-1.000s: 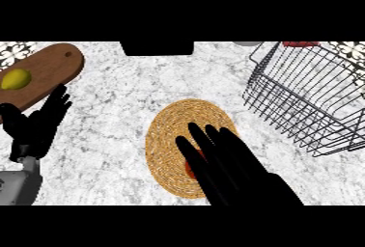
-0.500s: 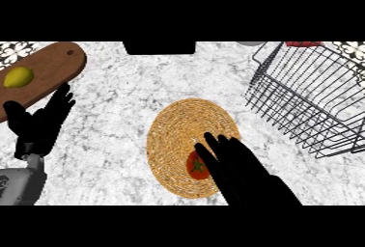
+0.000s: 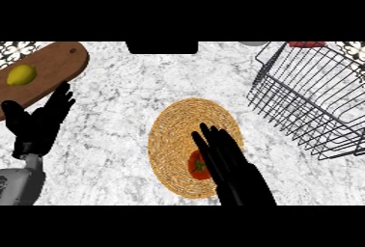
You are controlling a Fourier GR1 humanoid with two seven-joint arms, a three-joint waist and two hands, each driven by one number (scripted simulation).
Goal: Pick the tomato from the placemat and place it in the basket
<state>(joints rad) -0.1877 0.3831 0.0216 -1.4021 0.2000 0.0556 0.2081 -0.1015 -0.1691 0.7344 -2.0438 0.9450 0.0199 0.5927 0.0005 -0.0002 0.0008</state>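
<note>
The tomato (image 3: 197, 166) lies on the round woven placemat (image 3: 178, 125), at its lower part, just left of the right hand (image 3: 231, 164). This hand is over the mat with straight fingers and holds nothing. The wire basket (image 3: 314, 96) stands to the right, apart from the mat. The left hand (image 3: 39, 123) rests open at the left edge. A lemon (image 3: 21, 75) lies on a wooden board (image 3: 61, 60).

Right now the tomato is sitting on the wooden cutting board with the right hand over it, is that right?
Not quite. The head view shows the tomato on the round woven placemat, not the wooden cutting board, which holds a lemon. The right hand is just to the right of the tomato, not over it.
</note>
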